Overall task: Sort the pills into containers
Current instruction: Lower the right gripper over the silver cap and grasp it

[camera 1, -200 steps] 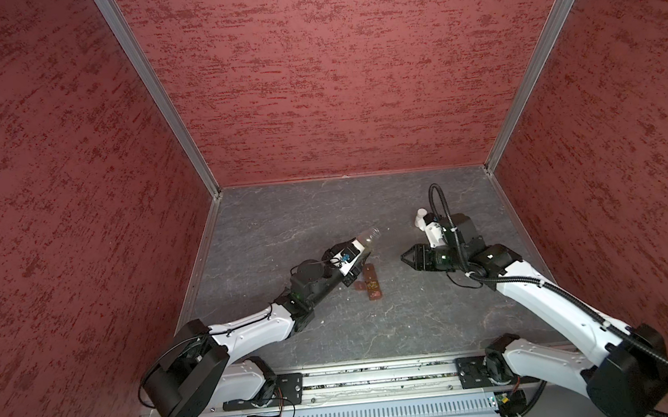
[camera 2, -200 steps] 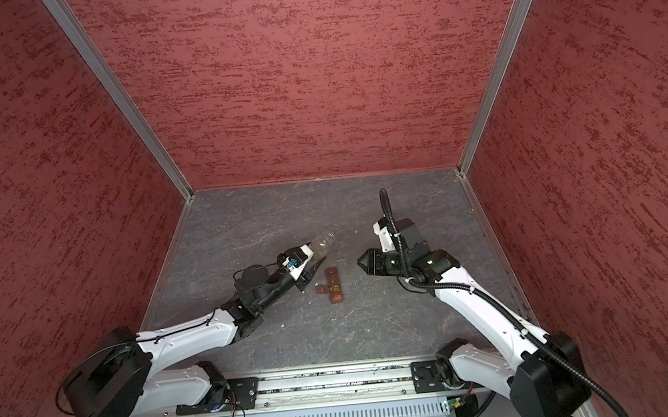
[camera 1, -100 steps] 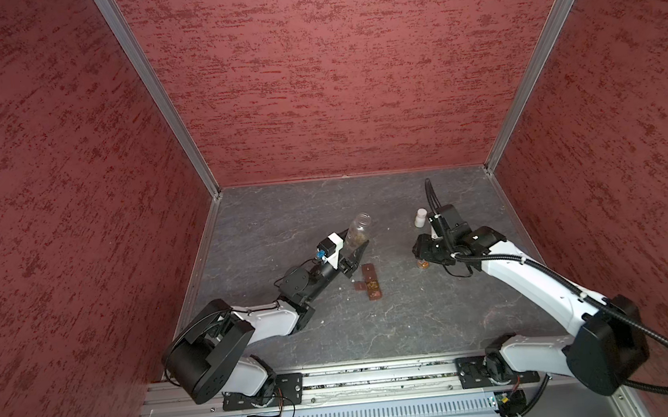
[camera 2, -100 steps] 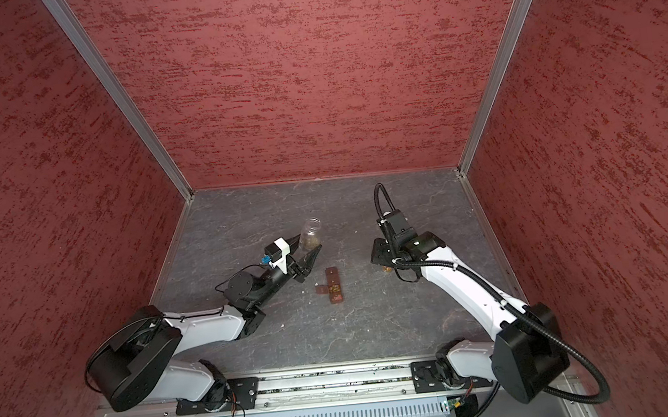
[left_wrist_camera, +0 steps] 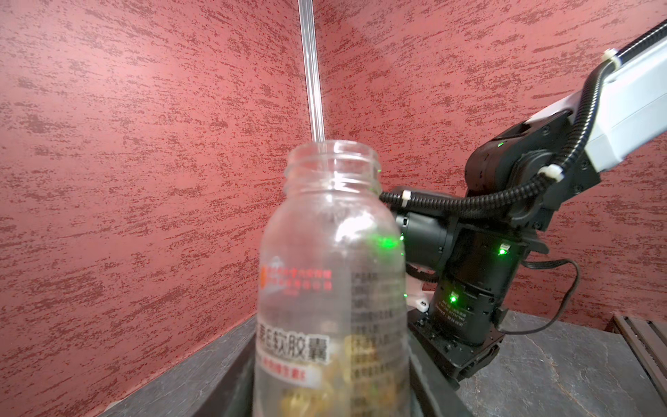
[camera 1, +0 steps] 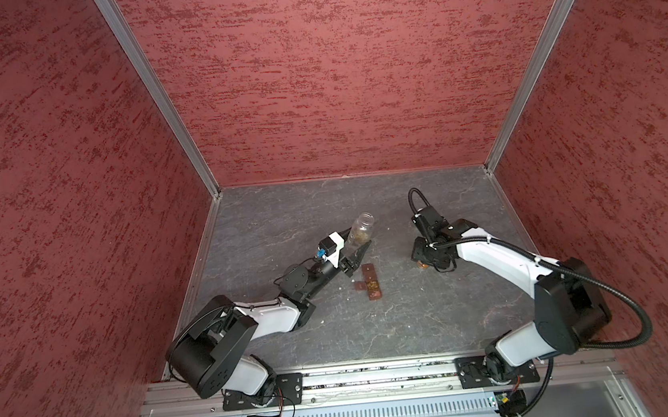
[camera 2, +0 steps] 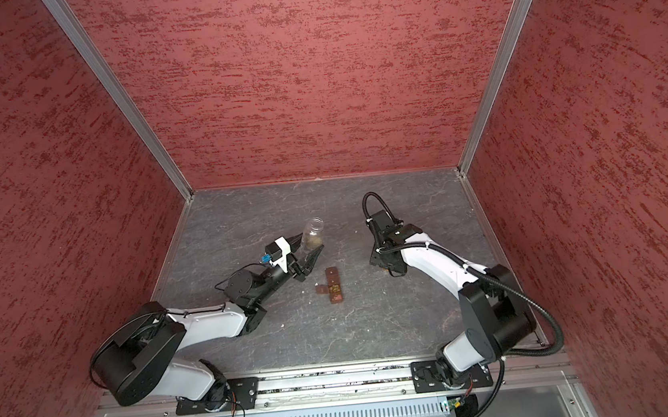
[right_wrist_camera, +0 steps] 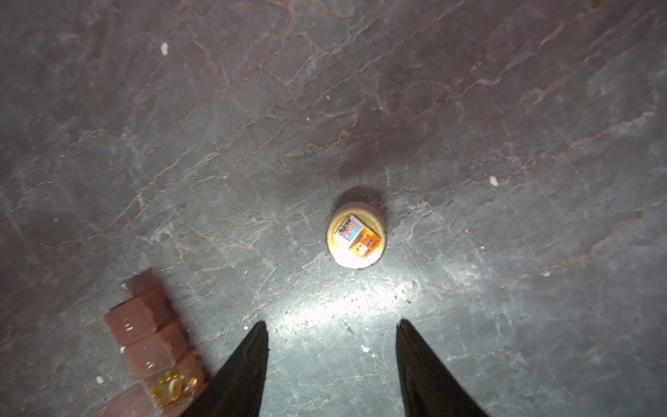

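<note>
Brown strip of containers (camera 1: 369,275), one compartment holding yellow pills (right_wrist_camera: 169,388); left claw (camera 1: 358,238) pinching clear bottle (camera 1: 363,224); right claw (right_wrist_camera: 331,322) spread.

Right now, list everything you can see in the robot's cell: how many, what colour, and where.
clear bottle: one, see-through, uncapped, upright, held by the left gripper
pills: several, yellow, some in the clear bottle, some in one open compartment
containers: one strip of square compartments, dark brown, mid-table
round cap: one, pale yellow with a colourful sticker, on the table below the right gripper
table: one, grey, veined
walls: three, red
left gripper: black, shut on the clear bottle
right gripper: black, open, empty
</note>
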### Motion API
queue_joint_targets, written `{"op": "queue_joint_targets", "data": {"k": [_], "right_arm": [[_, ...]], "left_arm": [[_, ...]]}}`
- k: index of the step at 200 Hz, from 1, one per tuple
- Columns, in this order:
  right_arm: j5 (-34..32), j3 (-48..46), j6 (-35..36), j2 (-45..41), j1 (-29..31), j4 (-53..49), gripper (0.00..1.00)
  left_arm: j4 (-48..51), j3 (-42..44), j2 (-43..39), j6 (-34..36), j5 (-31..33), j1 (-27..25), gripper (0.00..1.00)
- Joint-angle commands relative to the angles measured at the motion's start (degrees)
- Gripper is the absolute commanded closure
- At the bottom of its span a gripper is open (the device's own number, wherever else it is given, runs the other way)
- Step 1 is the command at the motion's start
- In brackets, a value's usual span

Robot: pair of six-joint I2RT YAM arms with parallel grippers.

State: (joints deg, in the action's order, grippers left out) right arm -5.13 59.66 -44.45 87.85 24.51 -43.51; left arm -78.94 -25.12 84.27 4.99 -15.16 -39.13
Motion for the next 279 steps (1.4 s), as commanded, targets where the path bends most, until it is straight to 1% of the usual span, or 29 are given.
{"op": "queue_joint_targets", "data": {"k": [1,34,83,186,207,260,279], "right_arm": [[0.1,1.3,-0.8,1.6,-1.7,0.6,0.41],[3.4,2.6,0.9,6.1,-3.7,0.9,0.43],[4.0,6.6,3.0,11.2,-4.4,-0.8,0.43],[4.9,8.5,3.8,14.8,-4.5,-2.4,0.41],[4.9,8.8,3.9,15.5,-4.6,-2.4,0.42],[5.1,9.3,4.7,16.7,-5.2,-2.5,0.46],[5.1,9.1,4.9,17.0,-5.4,-2.9,0.46]], "left_arm": [[-1.3,0.3,-0.3,1.0,-1.0,0.3,1.00],[-1.7,0.7,0.5,1.3,-0.8,-0.3,1.00],[-1.9,0.4,2.0,2.4,-0.2,-1.1,1.00],[-1.9,1.5,1.8,3.1,-0.6,-0.9,1.00],[-1.9,1.6,1.9,3.2,-0.7,-0.9,1.00],[-1.9,1.6,2.2,3.3,-0.9,-0.9,1.00],[-1.9,1.6,2.1,3.4,-0.9,-0.9,1.00]]}}
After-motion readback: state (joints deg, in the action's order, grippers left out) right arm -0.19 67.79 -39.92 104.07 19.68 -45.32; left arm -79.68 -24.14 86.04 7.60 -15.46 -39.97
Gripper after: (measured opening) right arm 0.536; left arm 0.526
